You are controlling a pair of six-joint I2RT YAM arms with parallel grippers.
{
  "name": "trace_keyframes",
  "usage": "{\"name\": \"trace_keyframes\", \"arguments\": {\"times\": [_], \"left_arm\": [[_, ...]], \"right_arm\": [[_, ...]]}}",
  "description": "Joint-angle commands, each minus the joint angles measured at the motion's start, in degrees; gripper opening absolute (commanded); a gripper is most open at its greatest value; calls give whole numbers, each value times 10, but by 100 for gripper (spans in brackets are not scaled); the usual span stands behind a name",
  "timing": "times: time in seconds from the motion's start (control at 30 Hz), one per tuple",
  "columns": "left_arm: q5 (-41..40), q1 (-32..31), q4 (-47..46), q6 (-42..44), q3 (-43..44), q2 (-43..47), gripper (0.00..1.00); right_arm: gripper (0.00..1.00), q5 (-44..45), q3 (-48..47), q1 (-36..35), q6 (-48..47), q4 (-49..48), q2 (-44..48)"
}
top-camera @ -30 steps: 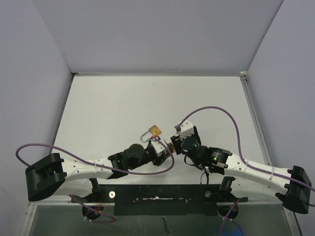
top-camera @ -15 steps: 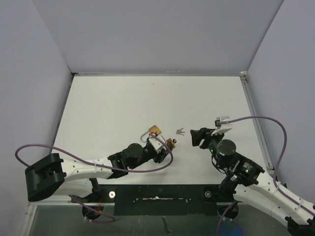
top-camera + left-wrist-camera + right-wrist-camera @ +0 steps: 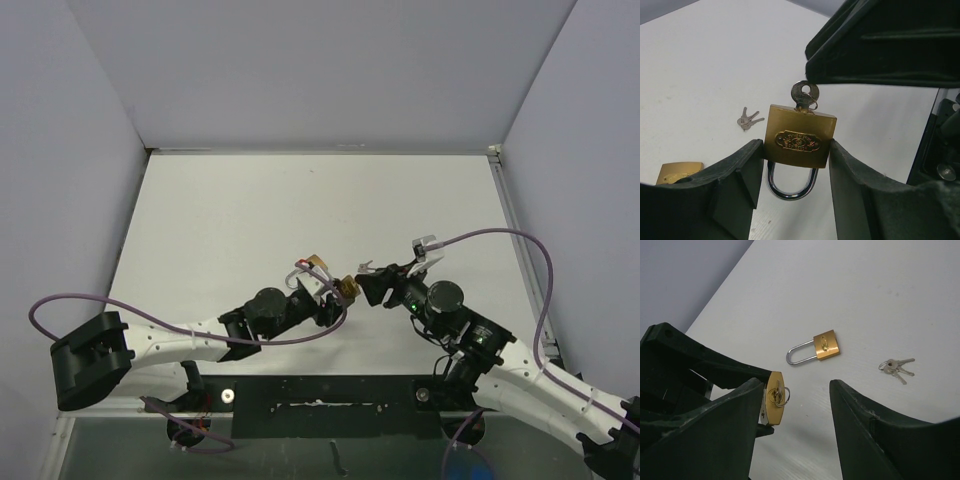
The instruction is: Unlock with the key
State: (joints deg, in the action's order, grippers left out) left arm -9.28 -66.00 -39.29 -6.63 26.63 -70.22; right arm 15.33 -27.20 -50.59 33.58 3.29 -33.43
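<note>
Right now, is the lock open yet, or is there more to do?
Not yet. Done: the key already sits in the padlock. In hand: the left fingers squeeze that padlock, and the right fingers are spread open close beside the key. Left to do: pinch the key, turn it, and pop the shackle, which looks shut.

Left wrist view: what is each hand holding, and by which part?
Left hand grips the brass padlock by the two sides of its body, key in the keyhole. Right hand holds nothing; it is open, close to that key.
</note>
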Motion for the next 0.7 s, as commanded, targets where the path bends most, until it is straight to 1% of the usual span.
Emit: {"name": "trace_keyframes", "arguments": {"times": [0.0,0.13,0.3,0.47,0.67], "left_arm": [[25,2,-102,-22,45,2,0],[34,2,-103,-29,52,-4,0],[38,2,-109,-35,50,-3,0],[29,2,-115,-39,46,0,0],[19,2,-121,-46,44,-2,0]], "right_arm": [[55,-40,0,3,31,-90,-30],[52,-48,5,4,42,-112,-45],[47,-41,12,3,48,-123,-40],[41,-38,14,4,51,-123,-38],[37,-31,22,4,56,-130,-31]]}}
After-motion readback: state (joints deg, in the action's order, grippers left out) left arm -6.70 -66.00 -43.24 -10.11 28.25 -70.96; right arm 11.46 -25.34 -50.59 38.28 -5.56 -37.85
